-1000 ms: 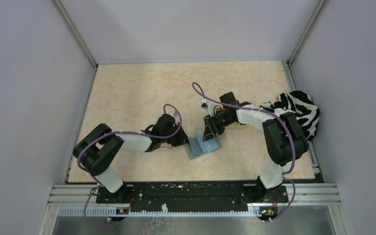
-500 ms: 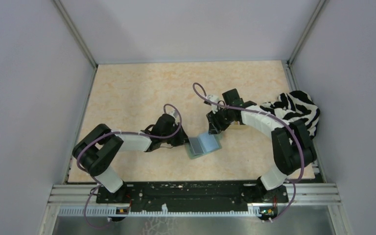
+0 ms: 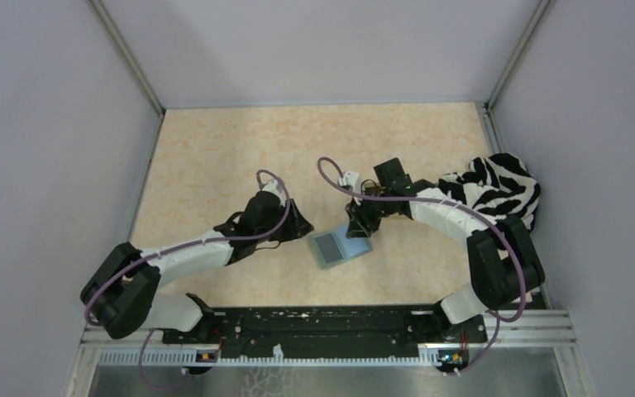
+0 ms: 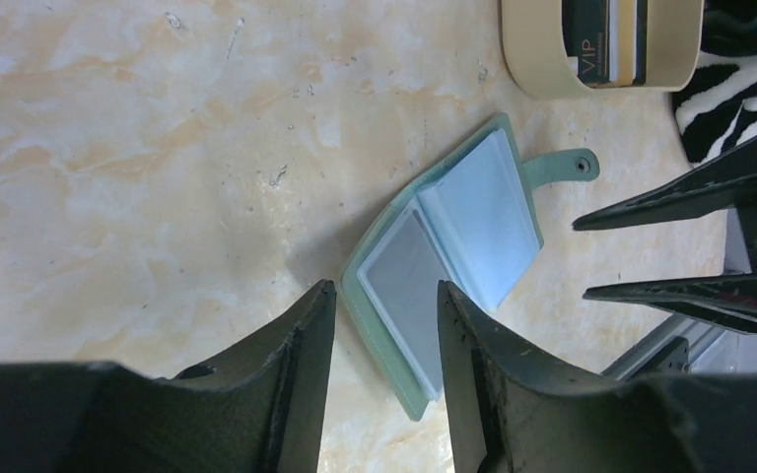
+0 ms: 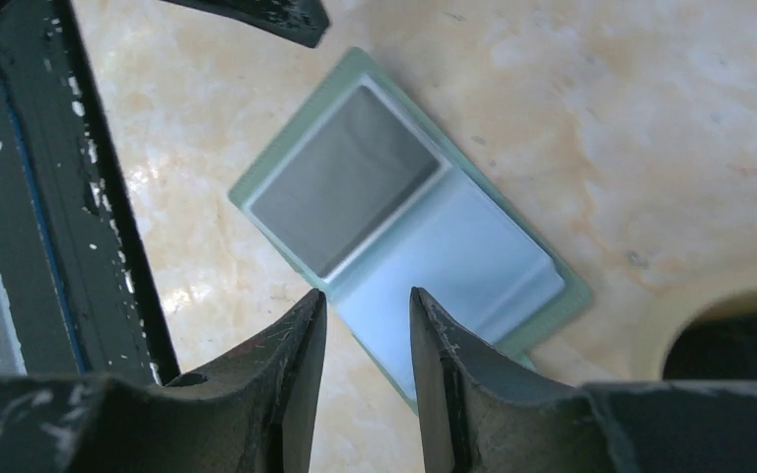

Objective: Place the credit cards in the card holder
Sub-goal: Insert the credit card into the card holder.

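Note:
The card holder point(image 3: 341, 246) lies unfolded and flat on the table, pale green outside, light blue inside, with a dark pocket point(image 5: 345, 177) on one half. In the left wrist view the card holder point(image 4: 453, 256) sits just beyond my left gripper point(image 4: 384, 288), which is open with nothing between its fingers. My right gripper point(image 5: 367, 296) hovers open over the far edge of the card holder point(image 5: 404, 217), holding nothing. Black and gold credit cards point(image 4: 606, 34) rest in a tan tray point(image 4: 542, 69) past the holder. From above, the left gripper point(image 3: 302, 225) is left of the holder and the right gripper point(image 3: 357, 223) is over its far right corner.
A zebra-striped cloth point(image 3: 500, 190) is bunched at the table's right edge beside the tray. The black base rail point(image 5: 20, 197) runs along the near edge. The right gripper's fingers point(image 4: 690, 197) show at the right of the left wrist view.
The left gripper has opened and drawn back to the left, off the card holder. The right gripper has risen slightly. The holder now lies flat.

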